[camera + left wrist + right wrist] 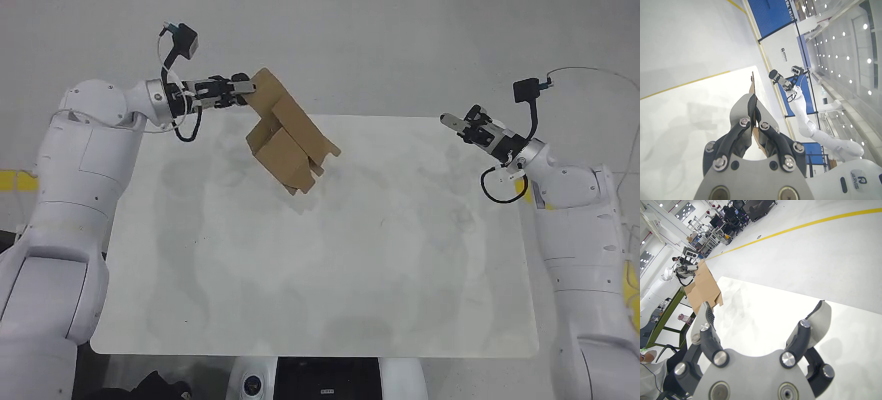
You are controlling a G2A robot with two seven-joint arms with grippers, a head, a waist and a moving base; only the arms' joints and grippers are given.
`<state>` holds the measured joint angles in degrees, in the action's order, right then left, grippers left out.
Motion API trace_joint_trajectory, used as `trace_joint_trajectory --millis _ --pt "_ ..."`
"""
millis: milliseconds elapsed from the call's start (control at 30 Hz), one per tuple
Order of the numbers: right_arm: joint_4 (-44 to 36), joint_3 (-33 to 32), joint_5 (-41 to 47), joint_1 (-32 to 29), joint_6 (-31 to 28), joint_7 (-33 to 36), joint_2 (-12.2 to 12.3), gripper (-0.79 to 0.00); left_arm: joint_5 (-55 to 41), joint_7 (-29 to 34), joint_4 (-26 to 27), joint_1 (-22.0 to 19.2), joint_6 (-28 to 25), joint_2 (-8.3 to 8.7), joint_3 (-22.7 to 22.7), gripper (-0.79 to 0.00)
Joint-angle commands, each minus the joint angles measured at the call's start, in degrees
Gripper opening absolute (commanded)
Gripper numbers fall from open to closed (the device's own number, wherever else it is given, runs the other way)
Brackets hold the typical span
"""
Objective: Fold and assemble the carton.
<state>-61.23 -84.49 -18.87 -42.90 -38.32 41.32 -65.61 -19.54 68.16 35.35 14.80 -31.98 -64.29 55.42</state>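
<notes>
A brown cardboard carton (288, 142), partly unfolded with loose flaps, hangs tilted over the far left part of the white table (400, 290). My left gripper (246, 92) is shut on the carton's upper edge; in the left wrist view its fingers (753, 106) pinch the thin cardboard edge (753, 83). My right gripper (450, 122) stands open at the table's far right corner, well apart from the carton, with nothing between its fingers (762, 308). In the right wrist view the carton (703, 289) shows in the distance, held by the other arm.
The table's far edge (400, 117) lies roughly below both grippers. A green metal frame (668, 313) stands on the floor past the table's left side.
</notes>
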Motion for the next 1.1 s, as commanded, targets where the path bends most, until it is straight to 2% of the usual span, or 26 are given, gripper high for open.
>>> trace_joint_trajectory --millis 0,167,467,733,1067 --pt "-0.9 0.7 1.1 -1.0 0.2 0.1 -0.1 0.000 -0.4 1.3 0.4 0.6 -0.9 -0.10 -0.2 -0.785" --pt "1.0 3.2 7.3 -0.4 -0.7 5.9 -0.2 0.000 0.9 3.7 3.3 1.8 -0.4 -0.03 -1.6 -0.785" --pt "9.1 11.2 21.4 5.0 -6.0 18.7 -1.4 0.000 1.0 6.5 10.6 4.3 2.3 0.96 -3.8 -0.785" --pt "11.1 23.4 28.6 9.3 -5.8 18.9 -2.5 0.000 -1.2 7.9 15.9 5.7 3.7 2.37 -5.4 -0.785" --pt "11.1 38.5 37.9 13.5 -7.7 17.0 -2.7 0.000 -6.6 9.2 21.2 6.4 5.1 3.77 -8.1 -0.785"
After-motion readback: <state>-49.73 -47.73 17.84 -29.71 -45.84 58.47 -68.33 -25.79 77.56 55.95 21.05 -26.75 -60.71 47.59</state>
